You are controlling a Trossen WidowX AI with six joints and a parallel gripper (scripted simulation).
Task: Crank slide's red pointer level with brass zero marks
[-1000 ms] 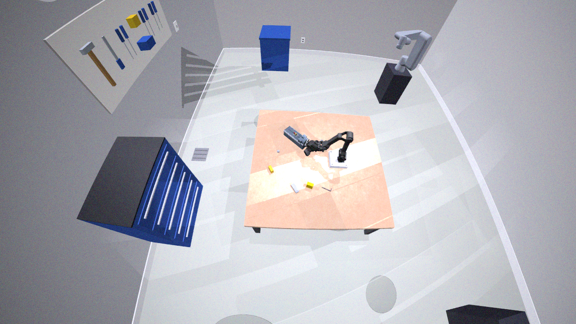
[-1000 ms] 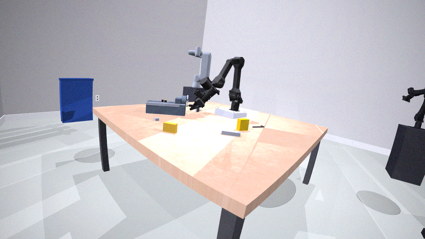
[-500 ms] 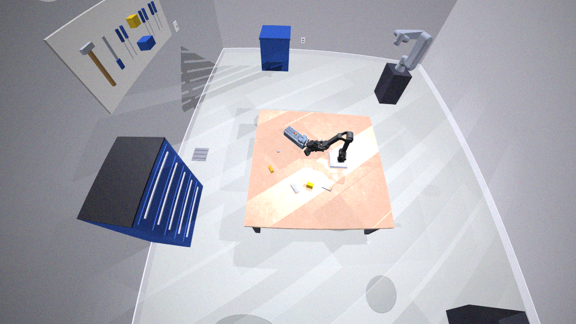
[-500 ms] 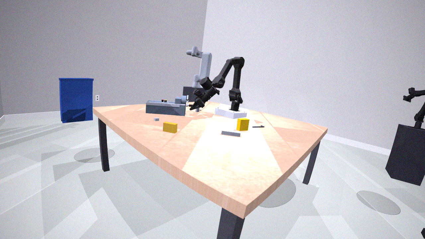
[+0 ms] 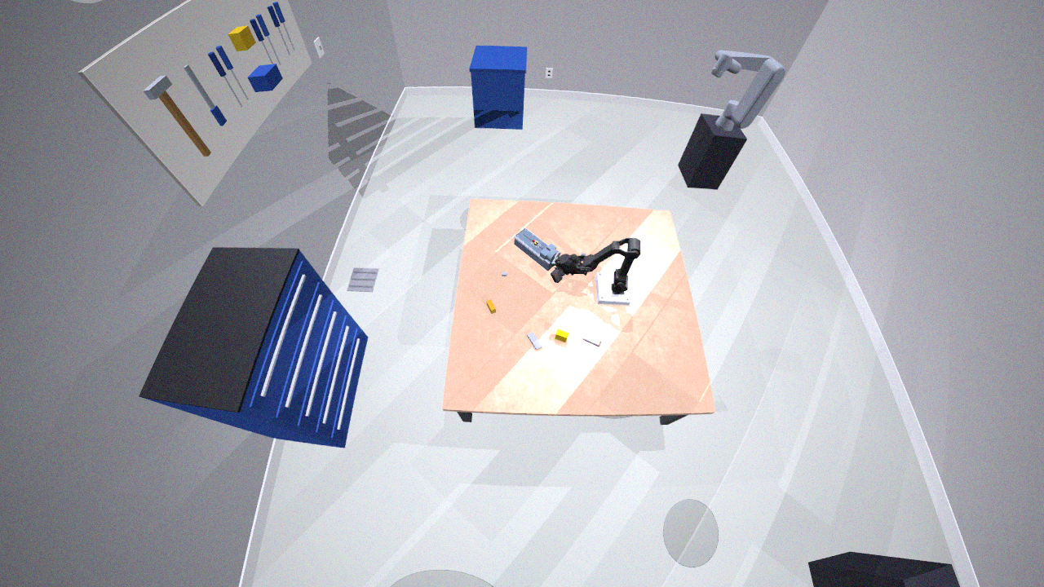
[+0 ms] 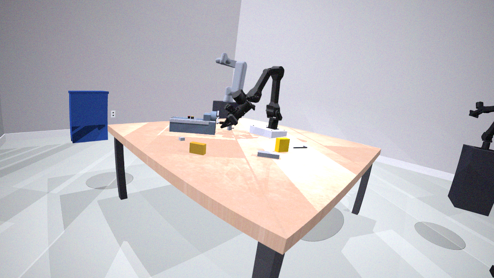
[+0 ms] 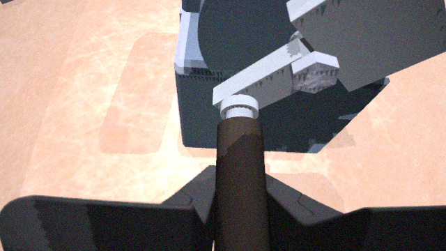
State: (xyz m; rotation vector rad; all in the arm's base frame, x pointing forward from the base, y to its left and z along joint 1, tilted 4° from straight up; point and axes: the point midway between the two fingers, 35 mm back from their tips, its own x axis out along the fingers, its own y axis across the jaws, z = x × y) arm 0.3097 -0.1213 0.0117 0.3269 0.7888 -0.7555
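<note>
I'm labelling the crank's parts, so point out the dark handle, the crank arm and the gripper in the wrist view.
dark handle [image 7: 241, 174]: wrist view, middle of its shaft
crank arm [image 7: 256, 74]: wrist view, its pale bar
gripper [image 7: 231, 176]: wrist view, midway between fingertips

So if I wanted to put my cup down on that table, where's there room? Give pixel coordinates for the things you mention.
The widest bare stretch looks to be between the gray bar [image 5: 534, 341] [image 6: 268, 155] and the table's [image 5: 510, 386] [image 6: 207, 179] near edge in the top view. It's crowded where the claw [image 5: 556, 259] [image 6: 220, 125] grips the crank handle [image 7: 241, 181], beside the machine [image 5: 535, 248] [image 6: 192, 126].
</note>
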